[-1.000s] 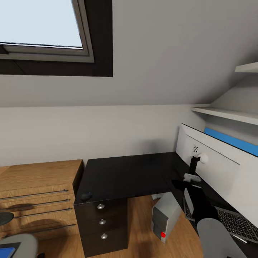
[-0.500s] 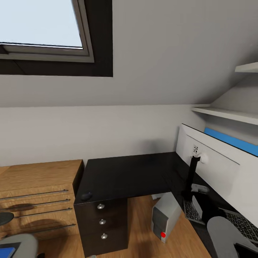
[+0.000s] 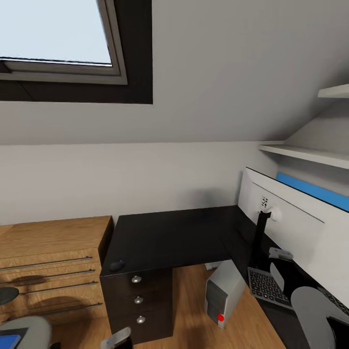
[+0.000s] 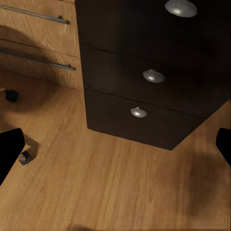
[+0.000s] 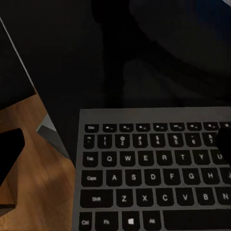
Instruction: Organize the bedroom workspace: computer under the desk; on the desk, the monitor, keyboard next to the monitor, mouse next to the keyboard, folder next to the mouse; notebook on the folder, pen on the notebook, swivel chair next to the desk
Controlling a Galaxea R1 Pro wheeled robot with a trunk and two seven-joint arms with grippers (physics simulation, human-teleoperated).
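The black desk [image 3: 169, 237] carries the monitor [image 3: 295, 228], seen from its white back, and the keyboard [image 3: 266, 287] beside its stand [image 3: 261, 237]. My right gripper [image 3: 278, 264] hovers open just above the keyboard [image 5: 154, 178], holding nothing. The dark mouse [image 3: 117, 265] lies at the desk's near left corner. Under the desk stands the computer [image 3: 222, 291], tilted. The swivel chair [image 3: 29, 329] bears the blue folder [image 3: 8, 340]. My left gripper [image 3: 117, 338] is open, low before the drawer unit [image 4: 144, 91]. Notebook and pen are out of view.
A light-wood chest of drawers [image 3: 48, 261] adjoins the desk on the left. White wall shelves [image 3: 310, 154] hang above the monitor, with a blue strip [image 3: 315, 191] behind it. A chair caster [image 4: 25, 157] sits on the wood floor [image 4: 120, 192]. A skylight [image 3: 53, 34] is overhead.
My right arm has drawn back and down to the right, uncovering the keyboard's left end. The left gripper has risen into the head view's lower edge.
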